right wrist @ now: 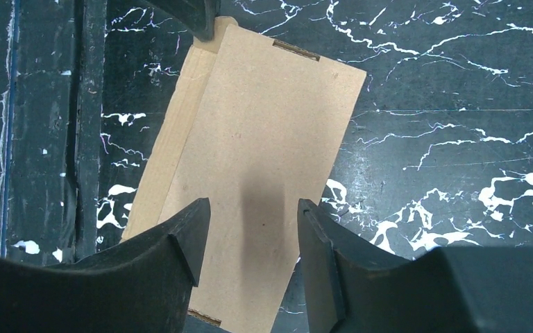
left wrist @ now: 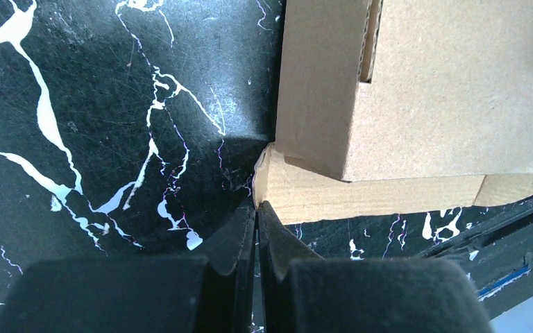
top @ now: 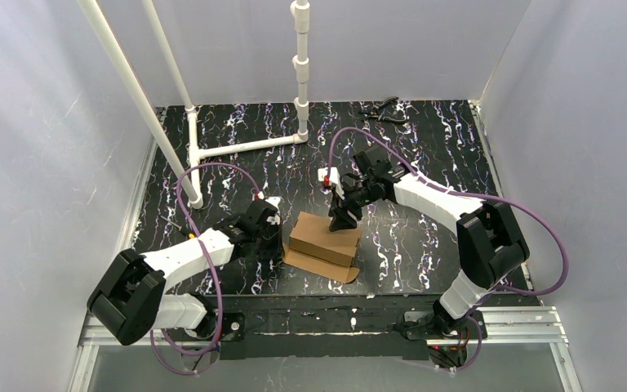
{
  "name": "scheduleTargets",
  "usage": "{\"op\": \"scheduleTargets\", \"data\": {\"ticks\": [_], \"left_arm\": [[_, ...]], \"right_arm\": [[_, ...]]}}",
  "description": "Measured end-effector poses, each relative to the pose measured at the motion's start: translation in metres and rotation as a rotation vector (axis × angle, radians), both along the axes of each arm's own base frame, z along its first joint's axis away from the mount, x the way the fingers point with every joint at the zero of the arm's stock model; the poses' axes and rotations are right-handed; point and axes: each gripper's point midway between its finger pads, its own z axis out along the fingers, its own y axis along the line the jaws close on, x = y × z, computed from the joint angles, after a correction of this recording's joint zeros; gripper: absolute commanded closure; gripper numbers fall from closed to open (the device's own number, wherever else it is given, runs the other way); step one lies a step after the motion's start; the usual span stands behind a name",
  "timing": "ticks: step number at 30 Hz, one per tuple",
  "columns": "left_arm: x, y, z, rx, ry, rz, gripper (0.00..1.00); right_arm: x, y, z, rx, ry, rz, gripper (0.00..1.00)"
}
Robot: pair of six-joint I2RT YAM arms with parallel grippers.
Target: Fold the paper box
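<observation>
The paper box [top: 324, 236] is brown cardboard, standing as a low rectangular box at the table's middle, with one flap [top: 322, 265] lying flat on the table in front of it. My left gripper [top: 273, 238] is at the box's left end. In the left wrist view it [left wrist: 257, 206] is shut, and its fingertips touch the corner of the flat flap [left wrist: 375, 198] under the box [left wrist: 444, 90]. My right gripper [top: 344, 216] hangs over the box's far right edge. It [right wrist: 253, 216] is open and empty, just above the box's top panel [right wrist: 264, 132].
A white pipe frame [top: 245, 147] stands at the back left. A black hand tool [top: 384, 111] lies at the back edge. A small white part with a red tip [top: 325, 175] sits on the right arm. A metal rail [top: 335, 322] runs along the near edge.
</observation>
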Motion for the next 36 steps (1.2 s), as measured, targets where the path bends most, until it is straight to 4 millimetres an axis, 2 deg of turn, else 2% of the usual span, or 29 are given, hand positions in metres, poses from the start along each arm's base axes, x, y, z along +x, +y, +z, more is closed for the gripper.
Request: {"op": "scheduleTargets", "data": {"ticks": [18,23,30,36], "left_arm": [[0.005,-0.01,-0.008,-0.002,0.04,-0.012,1.0],[0.005,-0.01,-0.008,-0.002,0.041,-0.015,1.0],[0.004,-0.006,-0.004,0.021,0.05,-0.007,0.84],[0.004,-0.004,0.006,0.018,0.041,0.01,0.63]], "right_arm": [[0.004,0.0,-0.002,-0.006,-0.005,-0.024,0.36],[0.007,-0.001,-0.009,-0.015,0.01,-0.066,0.33],[0.015,-0.006,-0.017,-0.026,0.038,-0.15,0.33],[0.016,-0.002,-0.014,0.009,0.064,-0.184,0.41]]}}
